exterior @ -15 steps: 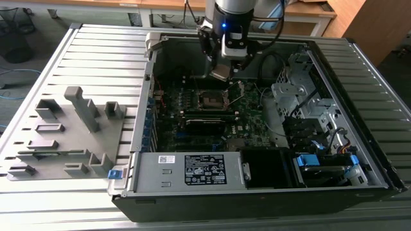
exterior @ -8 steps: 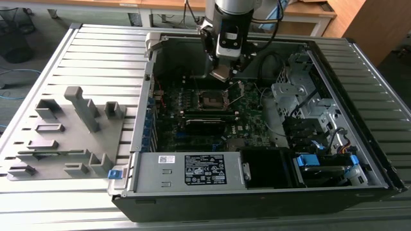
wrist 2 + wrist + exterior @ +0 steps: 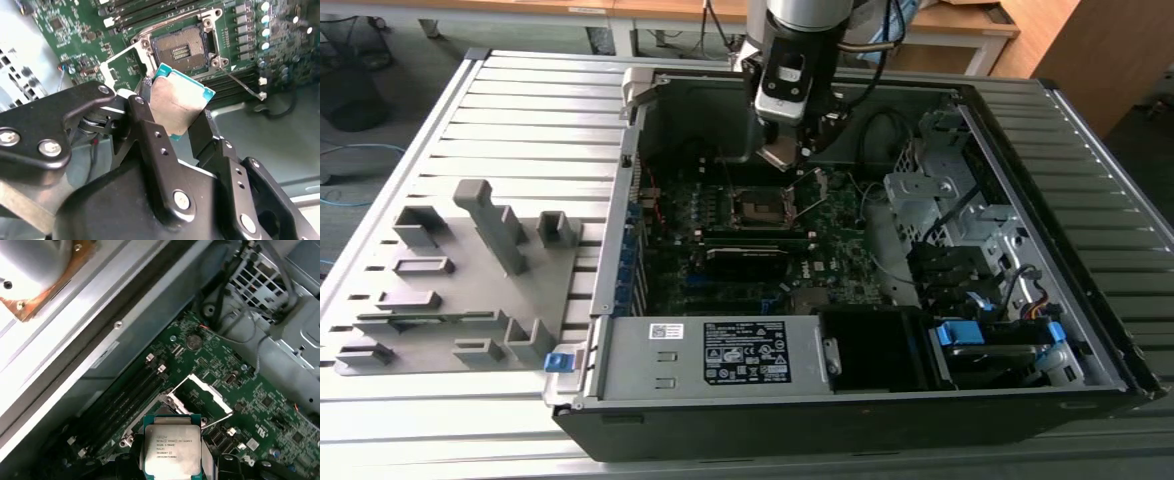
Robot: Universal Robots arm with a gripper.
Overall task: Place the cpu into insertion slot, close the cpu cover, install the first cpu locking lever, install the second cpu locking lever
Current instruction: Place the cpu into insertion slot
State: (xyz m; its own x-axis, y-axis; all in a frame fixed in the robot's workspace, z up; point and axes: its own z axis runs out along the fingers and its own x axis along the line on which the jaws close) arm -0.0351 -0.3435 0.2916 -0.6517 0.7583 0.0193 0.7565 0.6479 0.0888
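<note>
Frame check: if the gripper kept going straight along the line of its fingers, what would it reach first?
Probably the open insertion slot. In the second wrist view it lies just ahead of the cpu held in the gripper, with nothing between them, though depth is unclear.

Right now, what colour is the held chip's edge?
Teal, around the cpu's silver top; clearest in the second wrist view.

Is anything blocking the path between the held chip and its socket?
Nothing visible does. The gripper holds the cpu clear of the socket, which lies bare, its cover swung open.
</note>
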